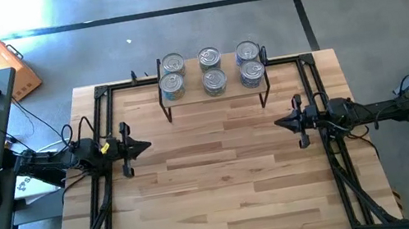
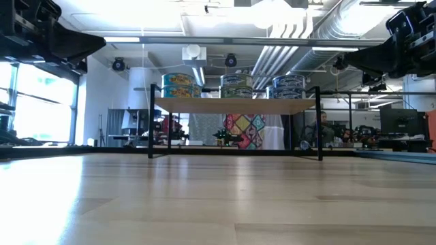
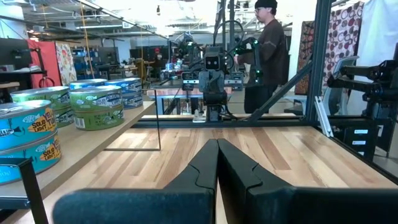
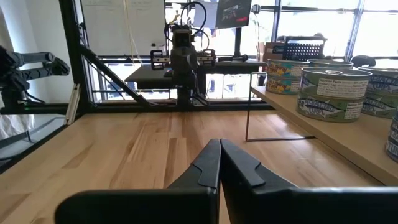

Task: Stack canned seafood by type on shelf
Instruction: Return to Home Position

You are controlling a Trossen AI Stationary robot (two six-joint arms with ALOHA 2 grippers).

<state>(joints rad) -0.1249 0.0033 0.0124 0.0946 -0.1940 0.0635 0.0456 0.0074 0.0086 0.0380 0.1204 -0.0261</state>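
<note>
High view gives me the whole job at once. The shelf [image 1: 193, 83] stands at the middle of the worktop's [image 1: 233, 184] far edge and holds every can I can see. Six silver lids show on it, in three pairs running front to back.

In the low view the stacks read as two cans tall. The yellow-labelled cans [image 2: 180, 84] are at the shelf end toward the worktop's left edge. The green-labelled cans [image 2: 237, 84] sit in the middle, and the blue-labelled cans [image 2: 289, 84] at the end toward the right edge. All stand upright with their lids sealed.

My left hand [image 1: 146, 147] hangs near the worktop's left edge and my right hand [image 1: 278, 123] near its right edge. Both are well apart from the shelf and point inward at each other. Each wrist view shows its fingers pressed together on nothing.

Beyond the right edge, a person [image 3: 268, 56] stands in the room behind.
</note>
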